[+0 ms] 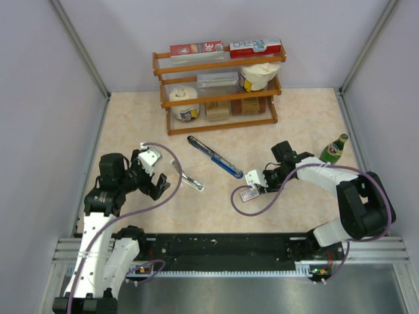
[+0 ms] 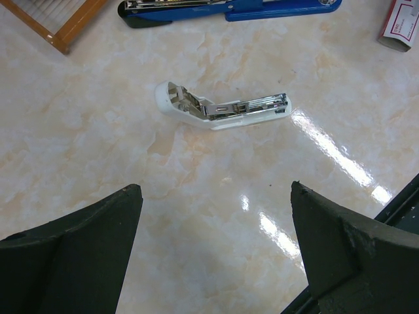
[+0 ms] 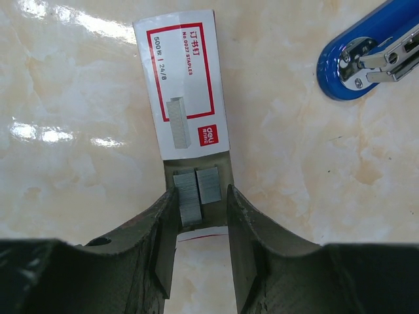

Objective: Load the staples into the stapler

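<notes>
Robot lab test cell; plain panel walls (image 1: 39,98) on aluminium posts box in a marble-look tabletop (image 1: 131,124); left arm (image 1: 105,196) and right arm (image 1: 357,206) bolted to an extruded rail (image 1: 393,248) at frame bottom; wooden shelf (image 1: 219,65) of staged household props top centre.

Across from me, at the far edge of the beige marbled tabletop (image 1: 131,124), stands a tiered wooden rack (image 1: 221,63). Two long red-and-white cartons (image 1: 196,49) lie end to end on its top shelf. Lower down I see a white paper roll (image 1: 183,103) on the left, a brown box (image 1: 217,108) beside it, and a bulging white bag (image 1: 258,75) above on the right. A green glass bottle (image 1: 334,149) with a gold cap sits to my right, near the wall.
</notes>
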